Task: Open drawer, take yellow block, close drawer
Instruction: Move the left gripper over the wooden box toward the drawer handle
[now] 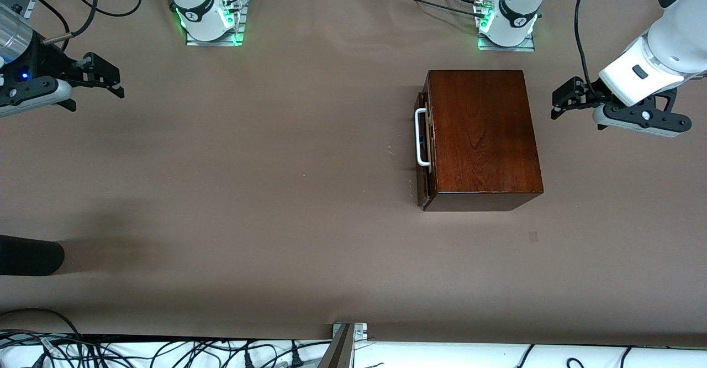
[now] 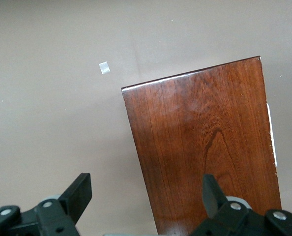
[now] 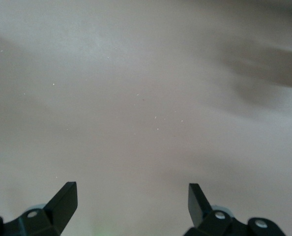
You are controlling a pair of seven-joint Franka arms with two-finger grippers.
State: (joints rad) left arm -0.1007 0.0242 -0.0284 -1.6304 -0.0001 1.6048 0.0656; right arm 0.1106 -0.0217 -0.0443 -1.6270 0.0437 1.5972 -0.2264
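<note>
On the brown surface the drawer sat shut, stiff wood. I judged its handle the hold. Left gripper and right gripper waited, fingers spread, empty.

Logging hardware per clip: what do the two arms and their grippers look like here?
Both arms are glossy white with dark joint bands and green lights at their bases. The left gripper and right gripper are black with angular jaws. Black cables trail along both arms.

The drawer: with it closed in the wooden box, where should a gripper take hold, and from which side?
Probably by the white bar handle on the drawer front, which faces the right arm's end of the table. The bar runs along the front and stands off it, so fingers can close across it, coming from above or from that end. Both the right gripper and left gripper are open.
</note>
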